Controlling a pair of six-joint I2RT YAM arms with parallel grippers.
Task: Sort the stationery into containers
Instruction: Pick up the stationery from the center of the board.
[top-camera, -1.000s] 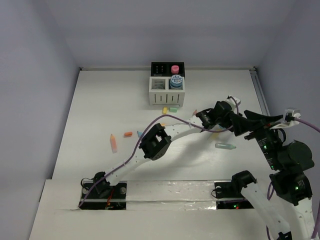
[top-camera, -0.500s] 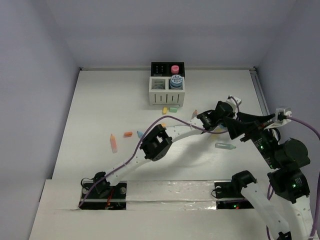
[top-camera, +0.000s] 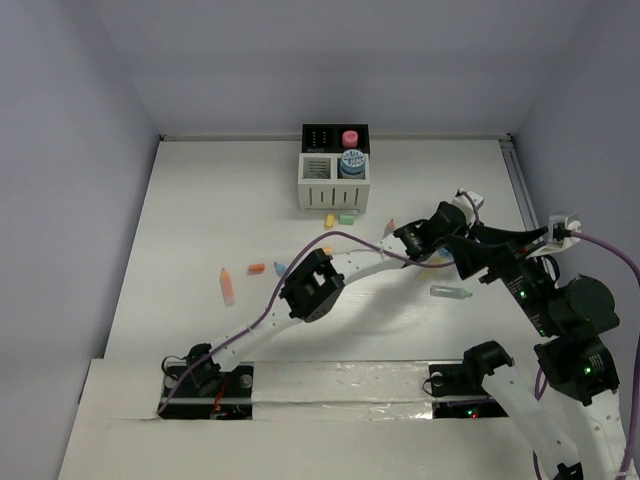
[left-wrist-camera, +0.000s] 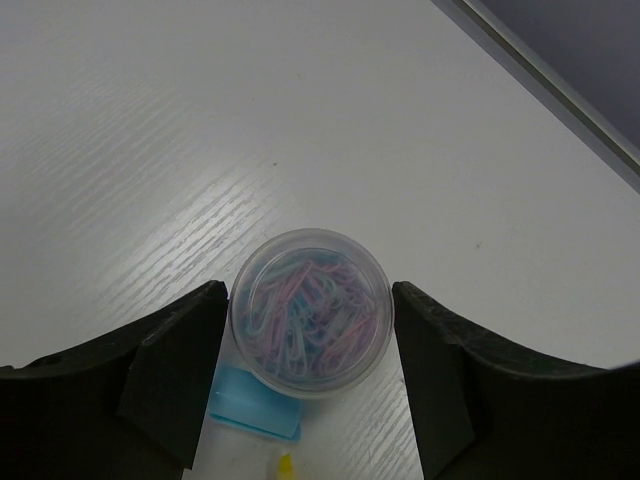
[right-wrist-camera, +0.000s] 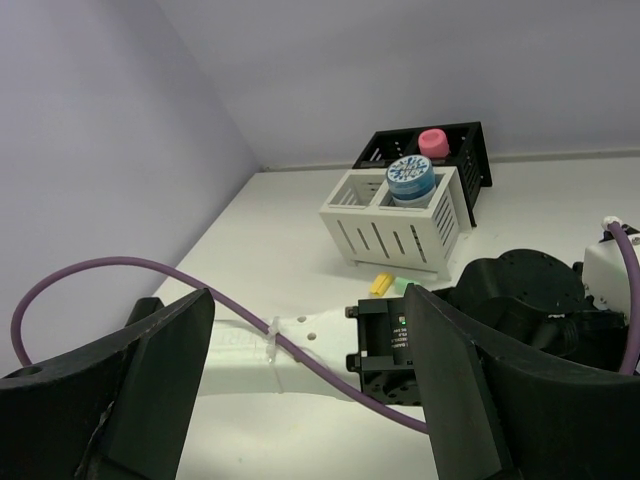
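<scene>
The left gripper's (left-wrist-camera: 308, 305) jaws stand on either side of a clear round tub of paper clips (left-wrist-camera: 311, 330) at lower centre of the left wrist view, right at its wall; I cannot tell whether they press on it yet. The right gripper (right-wrist-camera: 310, 305) hangs released, jaws wide with nothing between them. By my reckoning the sorting is barely begun. In the organiser (top-camera: 306, 187) at top centre of the overhead view, only a blue-white roll (top-camera: 351, 162) in the right white bin and a pink item (top-camera: 350, 138) in the right black bin can be made out. Still loose on the table (top-camera: 200, 200) are a pink stub (top-camera: 227, 286), an orange stub (top-camera: 256, 268) and a blue piece (top-camera: 280, 268) at centre left, a yellow stub (top-camera: 329, 220) and a green stub (top-camera: 347, 218) just below the organiser, and a clear tube (top-camera: 450, 292) at centre right. The tub itself sits on the table at centre right, with a blue piece (left-wrist-camera: 255, 405) tucked partly beneath it.
</scene>
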